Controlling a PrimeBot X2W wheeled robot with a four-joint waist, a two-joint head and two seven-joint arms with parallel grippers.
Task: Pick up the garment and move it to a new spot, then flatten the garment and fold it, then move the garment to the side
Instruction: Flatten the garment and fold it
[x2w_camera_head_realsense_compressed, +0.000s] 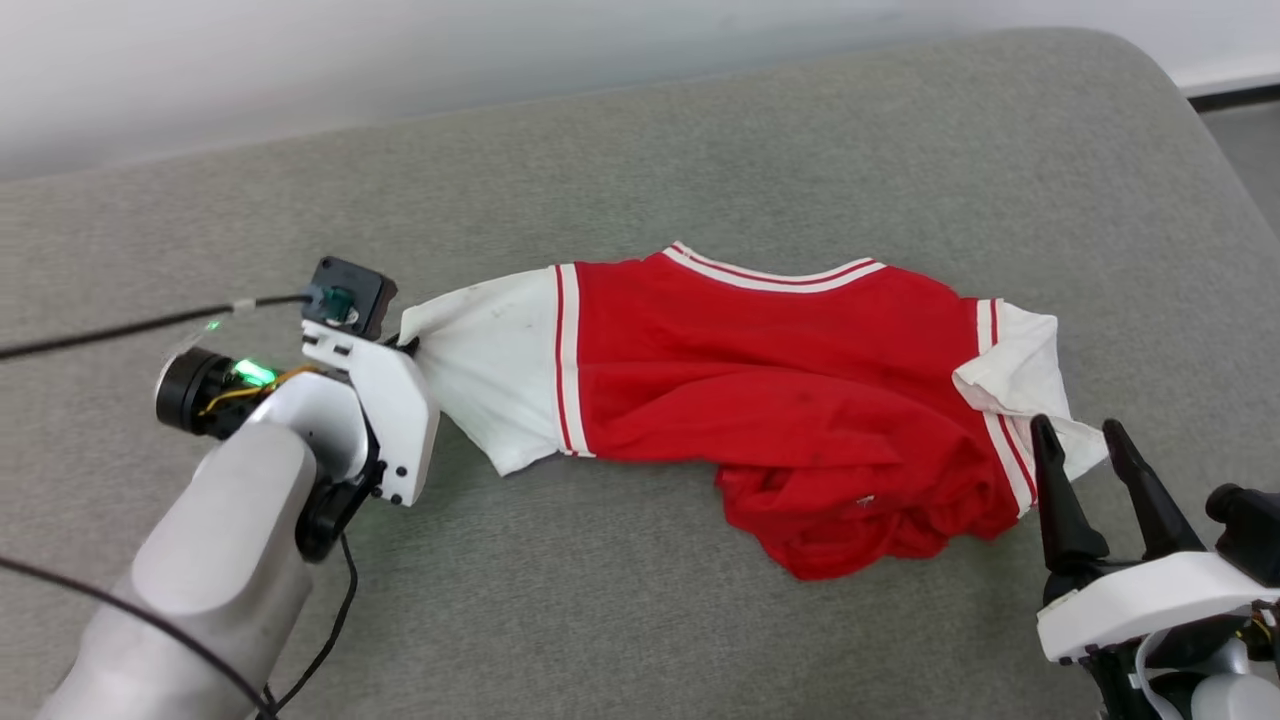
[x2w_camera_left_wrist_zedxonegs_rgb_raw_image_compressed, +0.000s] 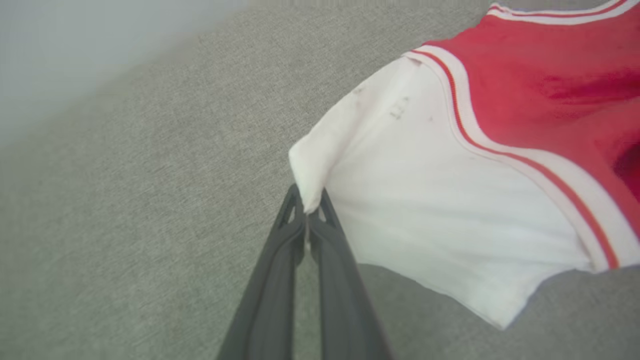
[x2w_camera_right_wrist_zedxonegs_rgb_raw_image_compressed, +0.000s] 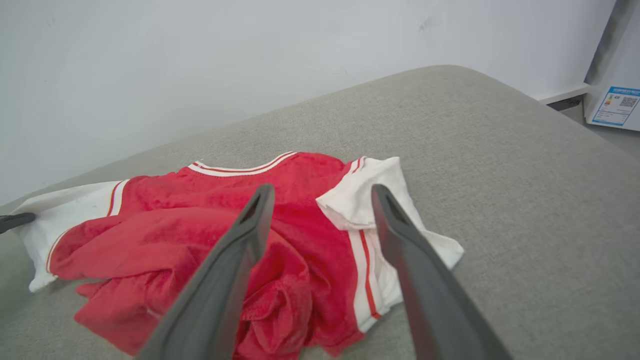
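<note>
The shirt (x2w_camera_head_realsense_compressed: 760, 370) lies crumpled, one white sleeve tip pinched in the closed left gripper (x2w_camera_left_wrist_zedxonegs_rgb_raw_image_compressed: 306, 212), the other sleeve just ahead of the open right gripper (x2w_camera_head_realsense_compressed: 1076, 424). Moving, flattening and folding likely all remain.

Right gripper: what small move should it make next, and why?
Probably ease down and close on the white sleeve end in front of it. The left gripper is shut on the opposite sleeve at its corner, while the right gripper hangs open, holding nothing, and the red jersey lies bunched, so a second hold seems needed to lift it.
</note>
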